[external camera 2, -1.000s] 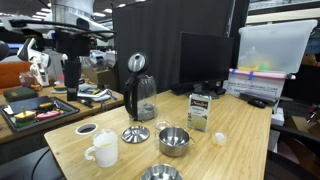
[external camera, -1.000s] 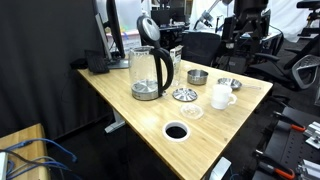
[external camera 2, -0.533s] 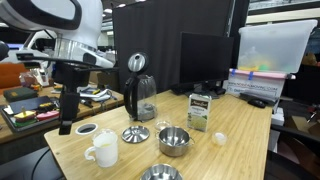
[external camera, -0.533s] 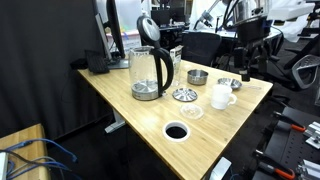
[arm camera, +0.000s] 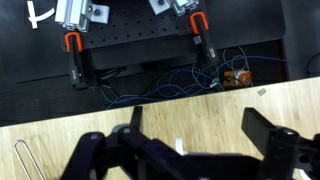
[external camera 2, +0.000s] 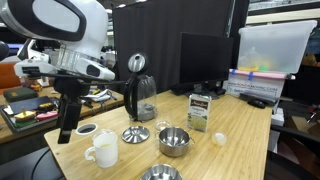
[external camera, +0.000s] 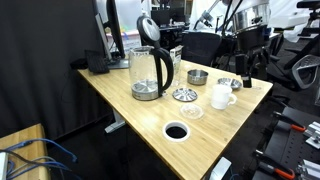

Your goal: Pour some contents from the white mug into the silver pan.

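The white mug (external camera: 221,96) stands upright near the table's far end, handle to the side; it also shows in an exterior view (external camera 2: 103,150). The silver pan (external camera: 229,85) lies just behind the mug, and at the bottom edge of an exterior view (external camera 2: 160,174). My gripper (external camera: 243,77) hangs fingers down beside the table's end, close to the pan and mug, touching neither (external camera 2: 66,133). In the wrist view my gripper (arm camera: 198,120) is open and empty over the wood. Mug and pan, all but a bit of the mug and the pan's wire handle, are out of the wrist view.
A glass kettle (external camera: 150,72), a ridged metal disc (external camera: 184,95), a darker straight-walled tin (external camera: 197,77), a small clear dish (external camera: 192,112) and a white ring (external camera: 177,131) share the wooden table (external camera: 120,100). A box (external camera 2: 200,110) and monitors stand behind.
The arm has come down a little, still well above the table, beside the mug and pan. The objects on the table have not moved.
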`<state>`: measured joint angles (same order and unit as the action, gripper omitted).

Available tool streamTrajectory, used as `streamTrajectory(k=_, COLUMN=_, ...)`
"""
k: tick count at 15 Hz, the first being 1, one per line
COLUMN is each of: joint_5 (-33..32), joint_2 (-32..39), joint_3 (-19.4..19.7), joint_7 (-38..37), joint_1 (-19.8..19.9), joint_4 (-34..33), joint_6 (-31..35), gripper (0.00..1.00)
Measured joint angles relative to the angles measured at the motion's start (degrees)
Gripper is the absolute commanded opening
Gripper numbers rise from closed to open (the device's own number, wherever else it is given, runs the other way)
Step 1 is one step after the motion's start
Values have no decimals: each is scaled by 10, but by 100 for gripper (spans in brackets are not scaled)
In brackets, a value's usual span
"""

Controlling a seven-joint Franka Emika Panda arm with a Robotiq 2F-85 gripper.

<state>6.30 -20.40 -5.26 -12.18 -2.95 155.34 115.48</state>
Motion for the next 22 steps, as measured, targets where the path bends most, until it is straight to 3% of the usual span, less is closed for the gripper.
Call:
streamTrajectory(k=8, joint_5=58, joint_2=11, joint_3=1, joint_7=52, joint_1=-21, joint_4=14, joint_6=41, gripper=100)
streamTrajectory(k=22, joint_5=28, joint_2=144, joint_3=26, joint_7=77, joint_1=-10, joint_4=20, joint_6=177, gripper=100)
